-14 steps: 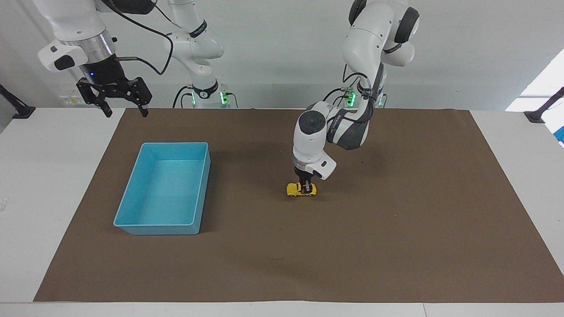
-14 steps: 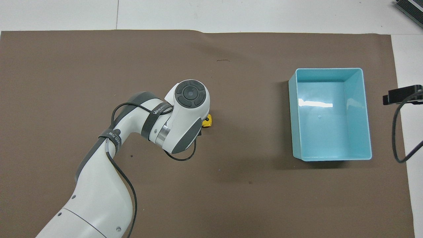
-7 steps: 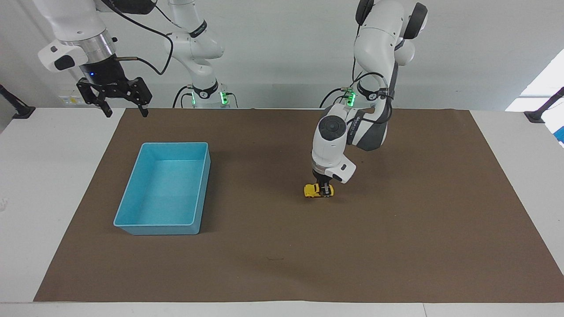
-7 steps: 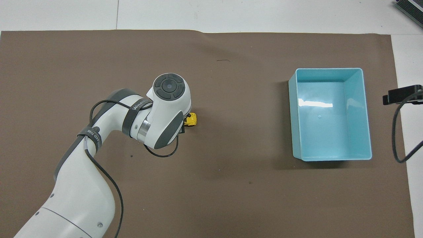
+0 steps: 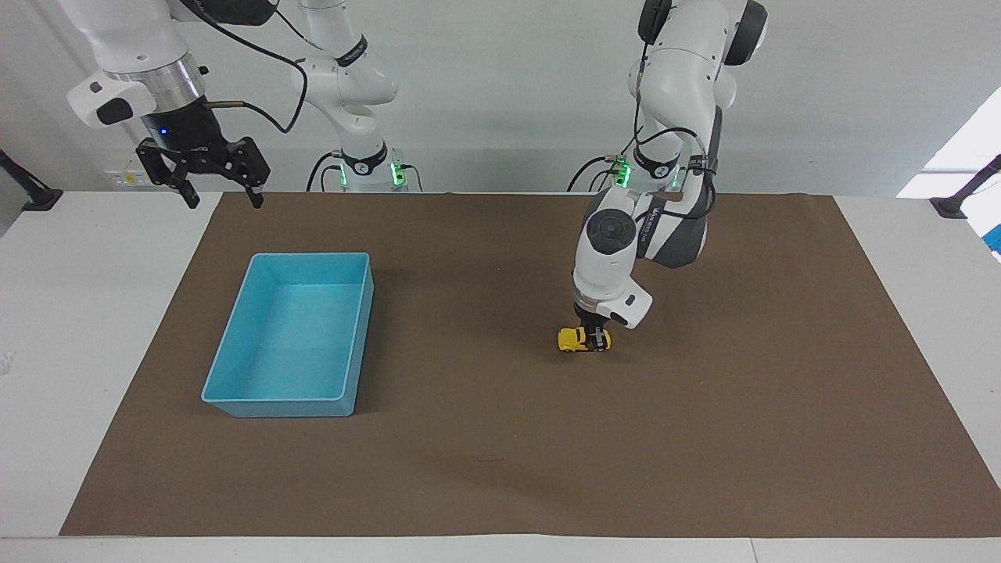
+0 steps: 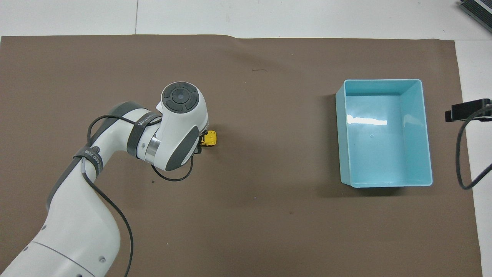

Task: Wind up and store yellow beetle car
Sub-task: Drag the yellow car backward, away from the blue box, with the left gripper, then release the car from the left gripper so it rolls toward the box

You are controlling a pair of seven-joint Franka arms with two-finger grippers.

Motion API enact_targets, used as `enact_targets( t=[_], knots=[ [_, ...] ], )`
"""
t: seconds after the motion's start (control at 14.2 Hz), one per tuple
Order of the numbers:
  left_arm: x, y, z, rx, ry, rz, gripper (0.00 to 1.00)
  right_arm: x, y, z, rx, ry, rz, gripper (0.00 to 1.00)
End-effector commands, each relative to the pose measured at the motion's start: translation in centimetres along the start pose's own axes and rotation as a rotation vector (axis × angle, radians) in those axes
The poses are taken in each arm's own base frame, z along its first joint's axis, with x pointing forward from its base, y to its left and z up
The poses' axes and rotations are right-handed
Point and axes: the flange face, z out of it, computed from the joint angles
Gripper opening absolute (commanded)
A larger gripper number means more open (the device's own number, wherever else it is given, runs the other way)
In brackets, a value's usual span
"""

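The left claw (image 5: 597,338) grips the yellow beetle car (image 5: 583,340) on the counter (image 5: 704,438), well apart from the blue bin (image 5: 235,395); the right claw (image 5: 221,190) waits open; a weak pinch could let the wheels skid, not wind.

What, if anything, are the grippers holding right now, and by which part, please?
The left gripper grips the small yellow beetle-shaped toy car across its body, wheels on the brown mat. The right gripper waits open, holding nothing.

Car (image 5: 583,339) bright yellow, black wheels; bin (image 5: 291,335) light blue; mat (image 5: 704,438) plain brown; table (image 5: 78,313) white.
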Motion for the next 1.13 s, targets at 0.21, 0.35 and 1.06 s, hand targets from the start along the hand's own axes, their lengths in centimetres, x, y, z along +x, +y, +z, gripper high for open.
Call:
enact_targets(
  t=[0.21,0.35,1.06],
  knots=[
    [3.0,0.1,2.9,0.023,0.077,0.037,1.0,0.2,-0.2,-0.2,-0.001,0.008,0.019,1.0],
    [3.1,-0.3,-0.3,-0.001,0.067,0.056,1.0,0.2,-0.2,-0.2,0.001,0.008,0.019,1.0],
    [4.1,-0.5,-4.2,0.001,0.073,0.044,1.0,0.2,-0.2,-0.2,-0.001,0.008,0.019,1.0]
  ],
)
